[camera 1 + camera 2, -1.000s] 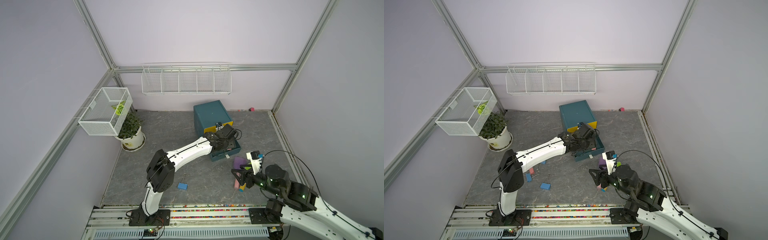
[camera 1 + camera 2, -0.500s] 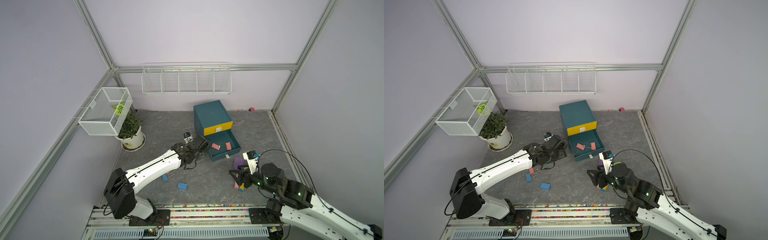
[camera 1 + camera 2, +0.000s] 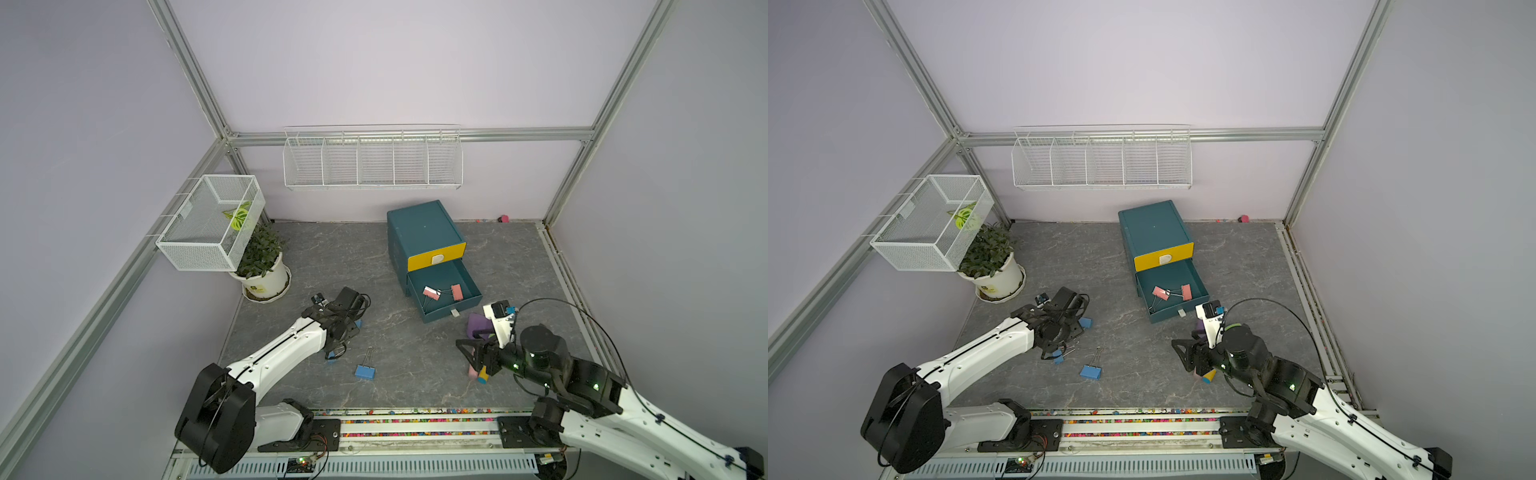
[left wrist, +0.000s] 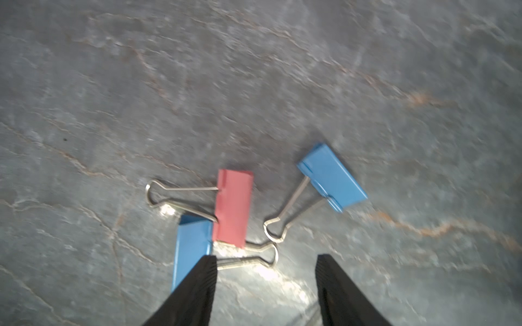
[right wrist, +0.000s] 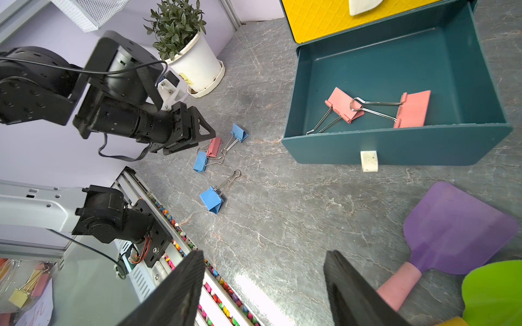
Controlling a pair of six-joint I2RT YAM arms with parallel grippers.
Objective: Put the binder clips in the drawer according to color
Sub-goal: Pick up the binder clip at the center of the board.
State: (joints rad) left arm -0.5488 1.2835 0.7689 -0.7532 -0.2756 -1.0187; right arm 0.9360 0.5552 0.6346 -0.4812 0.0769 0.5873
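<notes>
- We find both top views bright and evenly lit, with only faint, soft shadows on the floor.
- In the left wrist view we see smearing blur over the binder clips and a white patch of glare on the stone beside them.
- The right wrist view looks crisp to us, though its edges stretch and bend.

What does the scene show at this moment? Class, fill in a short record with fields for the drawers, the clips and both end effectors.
Yellow drawer: shut
Teal drawer: pulled open, directly under the yellow one
Inside teal drawer: two pink clips
On the floor: one pink clip, three blue clips
Left end effector: open, holding nothing, close to the floor's pink clip
Right end effector: open, holding nothing, near the purple shovel
</notes>
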